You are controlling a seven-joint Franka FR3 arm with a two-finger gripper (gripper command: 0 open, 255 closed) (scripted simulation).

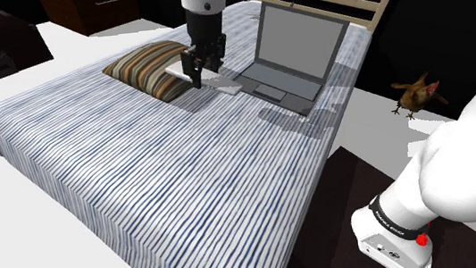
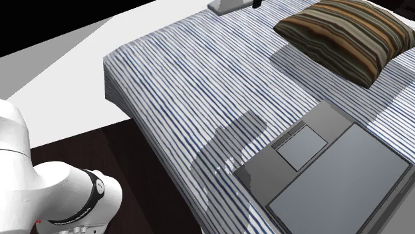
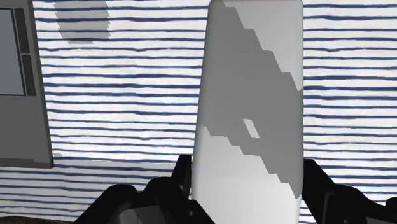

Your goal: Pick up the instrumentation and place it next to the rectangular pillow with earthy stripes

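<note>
The black gripper (image 3: 247,181) clamps the pale flat instrument (image 3: 251,83) across its long edges, upper middle of the shoulder view; striped pillow (image 1: 144,66) just left; open laptop (image 1: 296,56) right.

Arm (image 1: 206,2) stretched out, gripper (image 1: 202,73) pointing down, fingers (image 3: 182,181) clasping white slab (image 3: 251,95)

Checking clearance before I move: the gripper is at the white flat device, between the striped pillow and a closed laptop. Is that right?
Not quite: the laptop is open, its screen standing up, as the shoulder view shows. The rest holds: the gripper is at the white flat device, between the striped pillow and the laptop.
</note>
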